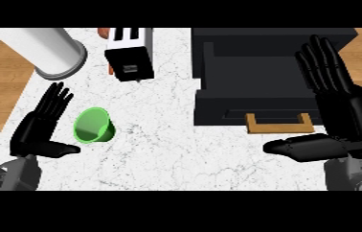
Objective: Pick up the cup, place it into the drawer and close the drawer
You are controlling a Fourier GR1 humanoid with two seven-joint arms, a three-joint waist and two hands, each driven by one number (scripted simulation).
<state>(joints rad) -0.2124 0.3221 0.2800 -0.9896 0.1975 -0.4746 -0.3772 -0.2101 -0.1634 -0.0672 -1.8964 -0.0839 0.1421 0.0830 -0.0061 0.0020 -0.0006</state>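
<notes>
One green cup (94,126) left of one black drawer (265,77); white marble counter (176,149). Left hand (39,130) and right hand (329,106) both released, fingers straight.

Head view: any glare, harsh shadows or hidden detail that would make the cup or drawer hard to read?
Head view: flat, even light with no glare; the green cup reads clearly against the pale marbled counter; the dark drawer interior is near-black, hiding detail, though its wooden handle stands out.
</notes>
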